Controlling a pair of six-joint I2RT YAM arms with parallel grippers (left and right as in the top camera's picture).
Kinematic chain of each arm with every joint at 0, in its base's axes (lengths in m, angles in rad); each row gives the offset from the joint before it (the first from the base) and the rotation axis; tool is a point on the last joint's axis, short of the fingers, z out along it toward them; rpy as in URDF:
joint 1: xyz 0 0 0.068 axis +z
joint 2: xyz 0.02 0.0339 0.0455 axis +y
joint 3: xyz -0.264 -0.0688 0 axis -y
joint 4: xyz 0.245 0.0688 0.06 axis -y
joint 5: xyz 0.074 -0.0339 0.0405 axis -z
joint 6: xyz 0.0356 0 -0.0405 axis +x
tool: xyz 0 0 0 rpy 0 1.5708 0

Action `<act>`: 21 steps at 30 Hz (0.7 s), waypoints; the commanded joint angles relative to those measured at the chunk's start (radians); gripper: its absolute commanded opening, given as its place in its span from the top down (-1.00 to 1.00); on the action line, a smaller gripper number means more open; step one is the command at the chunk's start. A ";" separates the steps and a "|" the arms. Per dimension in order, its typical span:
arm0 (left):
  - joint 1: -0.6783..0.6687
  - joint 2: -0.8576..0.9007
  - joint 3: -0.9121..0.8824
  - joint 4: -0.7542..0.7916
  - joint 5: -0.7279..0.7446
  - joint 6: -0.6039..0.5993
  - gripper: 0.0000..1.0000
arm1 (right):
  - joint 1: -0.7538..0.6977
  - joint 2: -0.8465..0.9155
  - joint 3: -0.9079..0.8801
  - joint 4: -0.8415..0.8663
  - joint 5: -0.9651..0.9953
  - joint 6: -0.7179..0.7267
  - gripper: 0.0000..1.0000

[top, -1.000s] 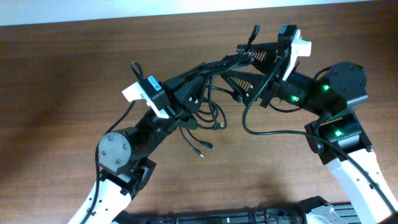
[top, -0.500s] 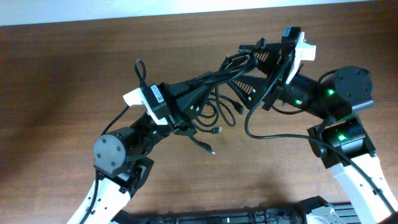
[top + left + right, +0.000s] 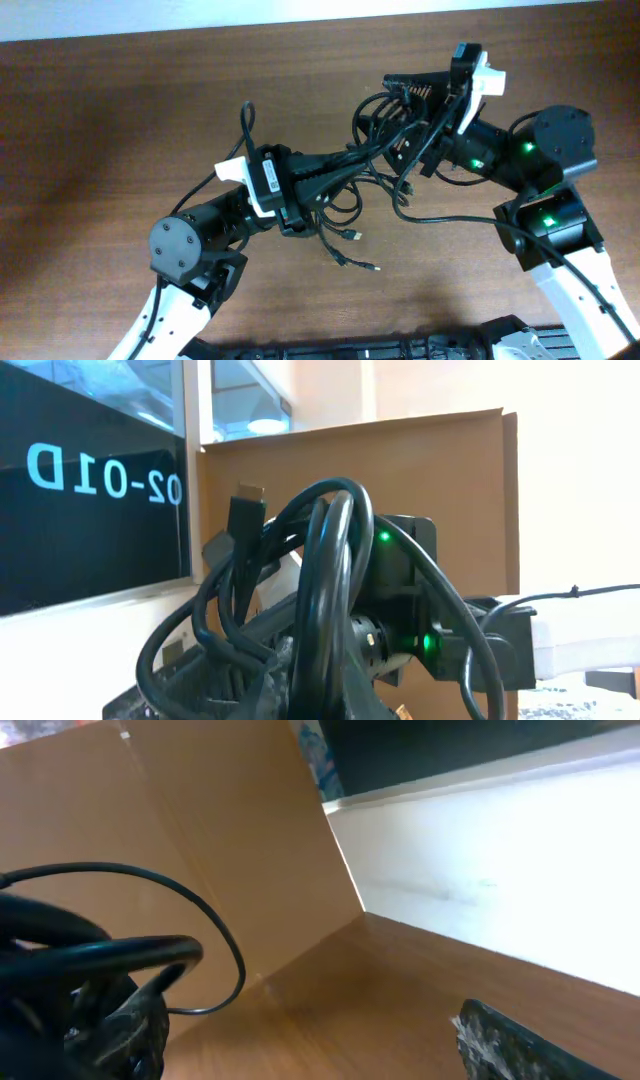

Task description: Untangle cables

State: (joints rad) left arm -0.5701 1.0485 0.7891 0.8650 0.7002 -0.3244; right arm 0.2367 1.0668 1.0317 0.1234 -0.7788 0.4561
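- The left arm [image 3: 185,250] comes up from the near-left edge of the table [image 3: 100,110], bends at its round joint and reaches right toward the middle.
- The left gripper [image 3: 300,188] is clenched on the cables [image 3: 345,165]; the thick black bundle leaves its tip and runs up and to the right.
- In the left wrist view the same bundle stands as a tall loop right in front of the lens, with one plug [image 3: 243,510] pointing upward.
- The right arm [image 3: 555,140] rises from the near-right edge, folds at its elbow and points left, wrist rolled on its side, green lights lit along it.
- The right gripper [image 3: 395,115] is spread wide, its jaws well apart; the far end of the bundle is hooked and looped around one finger rather than pinched.
- The right wrist view shows one finger [image 3: 120,1030] wrapped in dark loops and the other bare at the far side of the frame.
- The tangle hangs between the two grippers above the middle of the table.
- Several loose ends dangle below it, and one thin lead [image 3: 440,215] trails back toward the right arm.
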 commanded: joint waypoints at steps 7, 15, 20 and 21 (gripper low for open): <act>-0.043 -0.027 0.022 0.028 -0.645 -0.018 1.00 | -0.010 0.034 -0.003 -0.235 0.072 -0.063 -0.80; -0.043 -0.027 0.022 -0.025 -0.480 -0.017 1.00 | -0.010 -0.037 -0.003 -0.128 0.076 -0.085 -0.80; -0.043 -0.027 0.022 -0.021 -0.370 0.012 1.00 | -0.010 -0.101 -0.003 -0.043 0.138 -0.085 -0.80; -0.043 -0.027 0.022 -0.020 -0.360 0.012 1.00 | -0.010 -0.103 -0.003 -0.044 0.145 -0.085 -0.80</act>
State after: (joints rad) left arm -0.6094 1.0359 0.7834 0.8314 0.2970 -0.3313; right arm 0.2321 0.9810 1.0237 0.0761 -0.6632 0.3813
